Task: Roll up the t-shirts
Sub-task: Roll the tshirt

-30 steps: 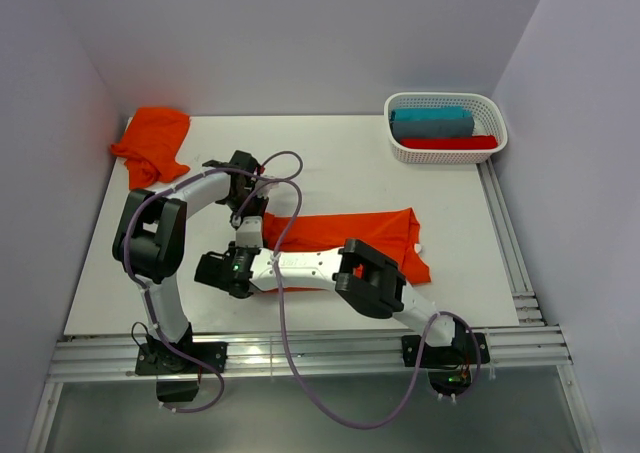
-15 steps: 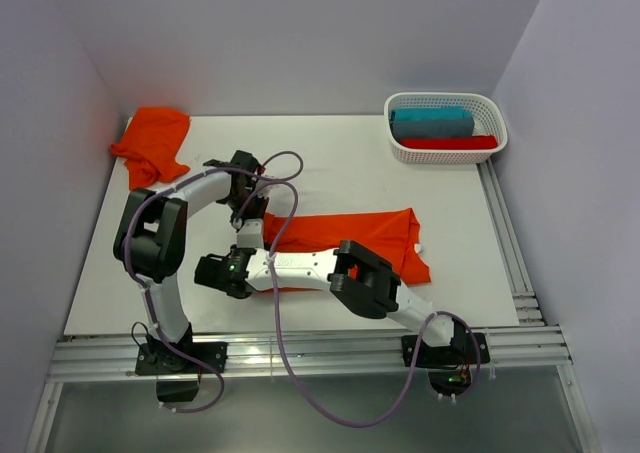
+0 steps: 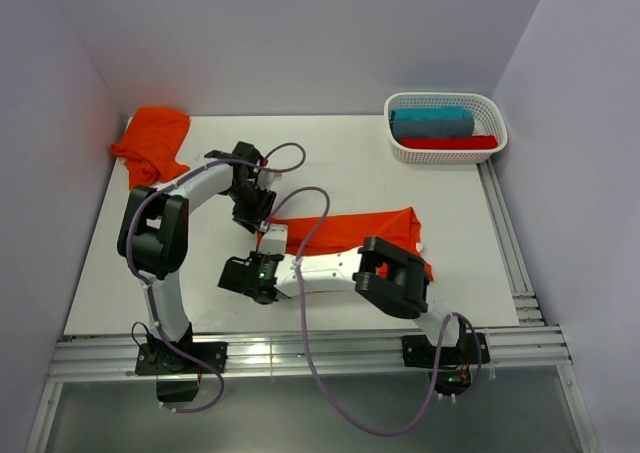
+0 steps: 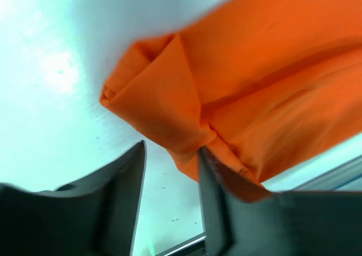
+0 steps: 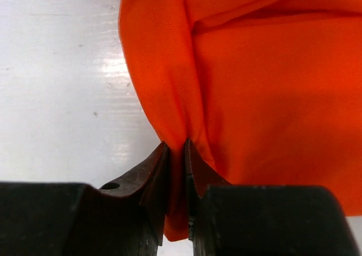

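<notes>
An orange t-shirt (image 3: 362,231) lies folded into a long strip across the middle of the table. Its left end is bunched into a small fold (image 4: 155,92). My left gripper (image 3: 261,211) hovers over that end, open (image 4: 171,148), with the fabric brushing only its right finger (image 4: 218,199). My right gripper (image 3: 268,240) comes in from the near side and is shut (image 5: 176,146) on a pinched ridge of the t-shirt (image 5: 271,98) at its left edge. A second orange t-shirt (image 3: 153,143) lies crumpled at the back left corner.
A white lattice basket (image 3: 402,153) at the back right holds a teal roll (image 3: 431,122) and a red roll (image 3: 447,142). The right arm's elbow (image 3: 395,276) lies over the near part of the strip. A metal rail (image 3: 300,353) runs along the table's near edge.
The left gripper has opened and let go of the shirt's left end. The right gripper has shut on the fabric there. Both wrists and that end have shifted slightly to the right.
</notes>
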`<state>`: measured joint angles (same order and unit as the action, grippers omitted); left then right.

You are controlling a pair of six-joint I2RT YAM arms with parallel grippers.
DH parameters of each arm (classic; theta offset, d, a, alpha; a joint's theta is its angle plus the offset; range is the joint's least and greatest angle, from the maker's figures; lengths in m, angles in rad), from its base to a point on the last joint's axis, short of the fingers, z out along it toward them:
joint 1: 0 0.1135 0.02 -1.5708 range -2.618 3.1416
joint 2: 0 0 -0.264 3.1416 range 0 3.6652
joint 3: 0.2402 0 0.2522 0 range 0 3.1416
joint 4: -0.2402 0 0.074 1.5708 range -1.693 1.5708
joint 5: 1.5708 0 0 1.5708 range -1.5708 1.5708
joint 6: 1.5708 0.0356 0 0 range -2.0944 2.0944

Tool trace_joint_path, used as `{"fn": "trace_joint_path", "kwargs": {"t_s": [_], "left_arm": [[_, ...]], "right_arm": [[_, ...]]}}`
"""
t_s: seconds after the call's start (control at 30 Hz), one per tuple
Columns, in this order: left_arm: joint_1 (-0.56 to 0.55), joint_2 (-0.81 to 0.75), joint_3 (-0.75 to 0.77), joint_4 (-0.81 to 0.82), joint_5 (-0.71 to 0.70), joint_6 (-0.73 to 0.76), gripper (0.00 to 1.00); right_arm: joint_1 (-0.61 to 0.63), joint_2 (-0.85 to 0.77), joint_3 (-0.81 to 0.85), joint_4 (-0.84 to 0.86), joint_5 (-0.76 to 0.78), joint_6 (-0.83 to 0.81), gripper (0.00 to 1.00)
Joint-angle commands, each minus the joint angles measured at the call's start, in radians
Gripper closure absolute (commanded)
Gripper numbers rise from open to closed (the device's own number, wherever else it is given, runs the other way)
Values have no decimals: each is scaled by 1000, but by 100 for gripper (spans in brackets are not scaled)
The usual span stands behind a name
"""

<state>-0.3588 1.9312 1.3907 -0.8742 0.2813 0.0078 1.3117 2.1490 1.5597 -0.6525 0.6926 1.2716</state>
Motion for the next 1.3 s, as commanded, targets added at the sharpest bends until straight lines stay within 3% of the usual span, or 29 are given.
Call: {"fn": "trace_joint_path", "kwargs": {"t_s": [0.0,0.13,0.27,0.6,0.83,1.07,1.17,1.2,1.27], "left_arm": [[14,-17,111,-19,80,21,50],[34,-34,194,-89,183,64,37],[75,-86,180,-120,268,106,34],[170,-137,-51,-60,361,227,33],[167,-57,-194,104,374,196,34],[164,20,-191,214,343,72,40],[147,25,-177,216,282,28,53],[141,23,-174,213,262,14,61],[120,15,-168,202,191,8,67]], "right_arm": [[-8,-125,-249,340,-146,81,80],[-45,-242,-504,705,-234,152,80],[-91,-294,-748,1124,-311,230,81],[-131,-155,-971,1740,-375,454,83],[-135,-66,-983,1893,-387,529,83],[-137,-29,-983,1976,-404,548,83],[-137,-40,-981,1938,-410,537,81],[-135,-47,-980,1917,-409,528,78],[-135,-84,-969,1825,-412,509,75]]}}
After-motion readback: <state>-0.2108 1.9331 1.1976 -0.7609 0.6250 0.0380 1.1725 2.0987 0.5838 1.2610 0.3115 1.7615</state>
